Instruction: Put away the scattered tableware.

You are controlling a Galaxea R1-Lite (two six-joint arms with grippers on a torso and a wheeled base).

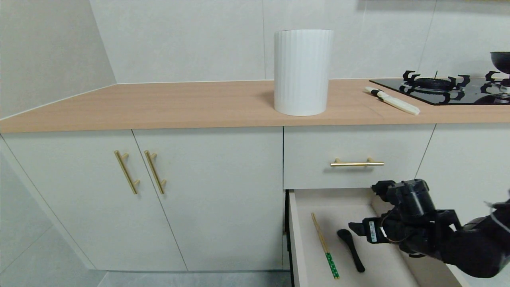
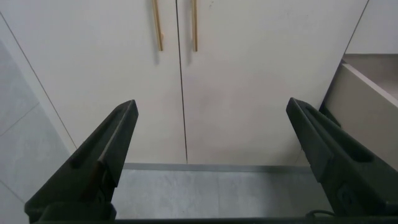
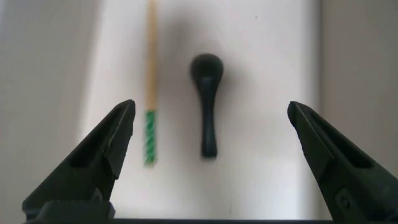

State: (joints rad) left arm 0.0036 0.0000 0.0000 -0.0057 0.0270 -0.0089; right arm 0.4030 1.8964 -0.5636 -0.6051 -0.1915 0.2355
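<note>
In the open drawer [image 1: 297, 239] the chopsticks [image 1: 324, 251] lie left of the spoon [image 1: 351, 250], just beside it but apart. My right pincer [image 1: 366, 207] hangs over the drawer's right side. On the countertop [image 1: 179, 103] above, a canister [image 1: 303, 71] stands left of a knife [image 1: 392, 101]; the stove [image 1: 438, 89] lies farther right.

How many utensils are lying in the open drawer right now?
2: wooden chopsticks with green tips, lying together as one pair, toward the left of the white open drawer; a black spoon to their right. The drawer's right side is partly covered, so more may be hidden.
</note>
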